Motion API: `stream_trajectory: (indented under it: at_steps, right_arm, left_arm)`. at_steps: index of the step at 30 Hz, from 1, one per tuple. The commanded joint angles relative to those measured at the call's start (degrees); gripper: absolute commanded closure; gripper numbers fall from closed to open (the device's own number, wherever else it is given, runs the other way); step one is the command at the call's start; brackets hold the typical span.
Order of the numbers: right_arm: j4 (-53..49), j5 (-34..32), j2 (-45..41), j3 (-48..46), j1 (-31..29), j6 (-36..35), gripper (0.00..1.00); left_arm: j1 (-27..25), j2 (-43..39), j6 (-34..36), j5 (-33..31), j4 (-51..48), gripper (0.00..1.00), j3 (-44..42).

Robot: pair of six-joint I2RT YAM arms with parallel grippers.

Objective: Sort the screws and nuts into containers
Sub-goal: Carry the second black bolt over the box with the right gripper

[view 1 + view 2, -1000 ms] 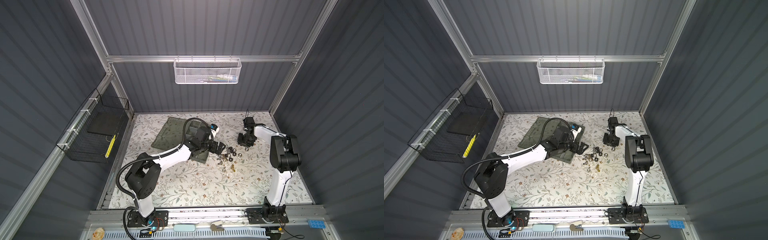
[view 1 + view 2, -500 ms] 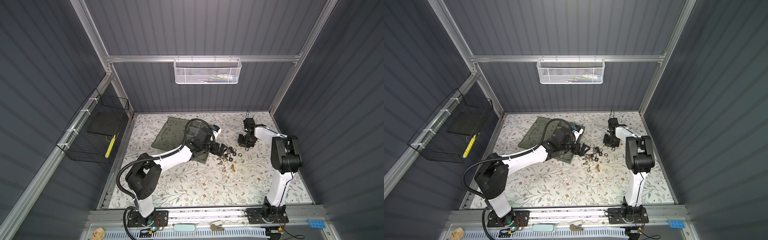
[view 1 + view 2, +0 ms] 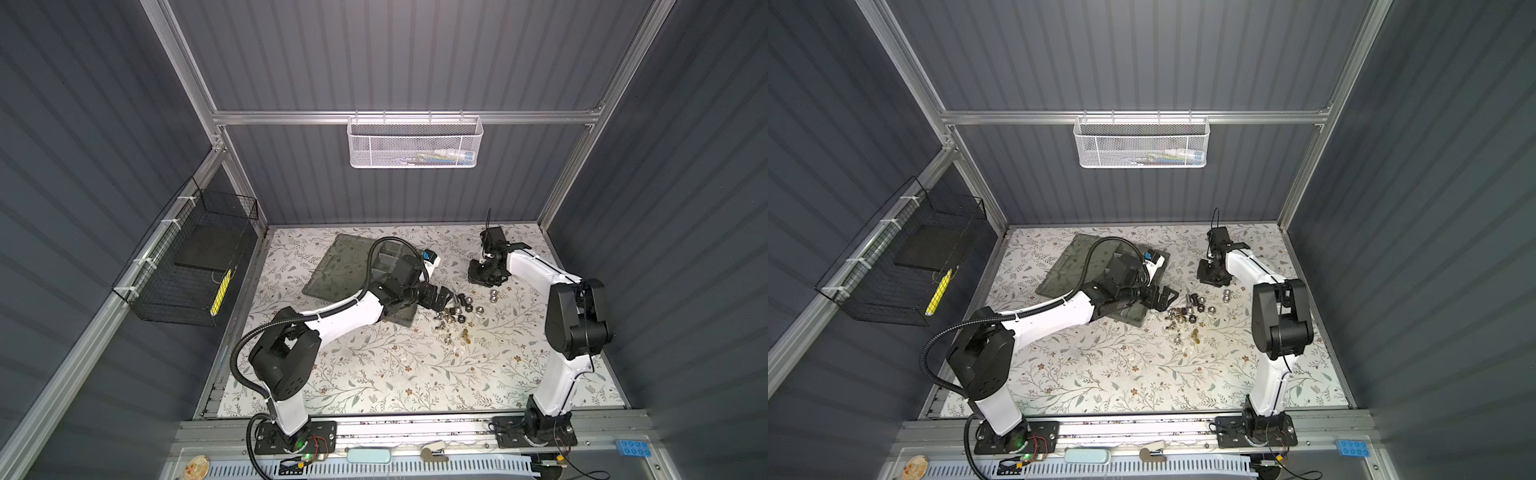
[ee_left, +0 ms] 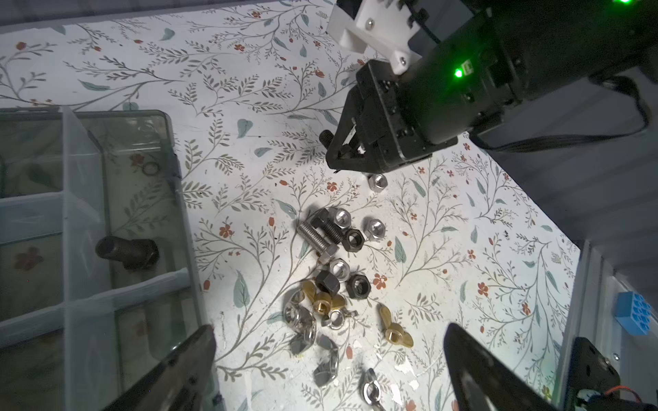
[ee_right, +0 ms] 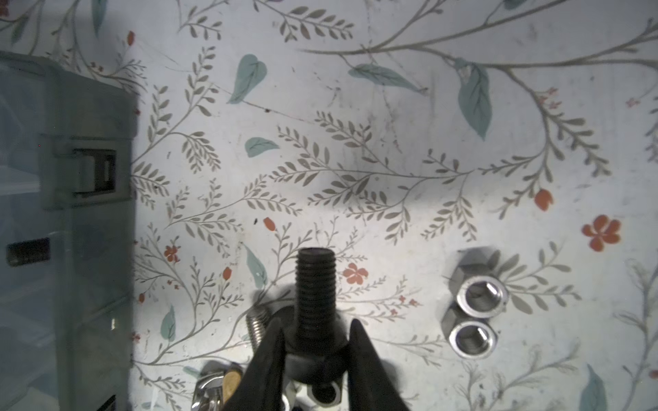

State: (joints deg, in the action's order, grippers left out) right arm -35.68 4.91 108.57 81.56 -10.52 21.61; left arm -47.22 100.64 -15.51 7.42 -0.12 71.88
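My right gripper [image 5: 315, 338] is shut on the head of a black screw [image 5: 315, 291], whose threaded shank points out past the fingertips. In the left wrist view that gripper [image 4: 338, 151] hangs just above the mat beyond the pile. Loose screws and nuts [image 4: 334, 263] lie heaped on the floral mat, seen in both top views [image 3: 457, 311] [image 3: 1187, 316]. My left gripper [image 4: 329, 356] is open over the near end of the heap, holding nothing. The organiser box [image 4: 179, 213] with its containers sits beside it; one compartment holds a black screw [image 4: 126, 251].
Two silver nuts [image 5: 475, 313] lie apart from the heap beside the right gripper. Brass wing nuts [image 4: 395, 329] are mixed in. The box's open lid [image 3: 345, 266] lies flat to the left of it. A white mesh basket [image 3: 413, 143] and a black wire basket [image 3: 195, 257] hang on the walls.
My left gripper has barely moved. The right gripper's jaws have narrowed onto the black screw and it has risen a little and shifted sideways.
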Motion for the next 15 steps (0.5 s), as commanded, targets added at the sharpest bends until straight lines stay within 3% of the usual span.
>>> stream_trajectory:
  at_steps: [1,8,15]
  right_arm:
    - [-1.06,1.78,-2.42,3.06,-1.64,1.02,0.79]
    - [-0.47,4.35,-2.23,8.32,-5.08,2.72,0.79]
    - [0.25,7.47,0.38,14.82,-8.58,3.68,0.80]
  left_arm:
    - [0.27,-3.80,-0.28,-3.17,-0.96,0.00,-0.28]
    - [3.34,-6.68,-4.84,-1.44,-3.34,0.00,-1.16]
    - [4.46,-12.42,-6.62,-4.01,-2.62,0.00,-7.16]
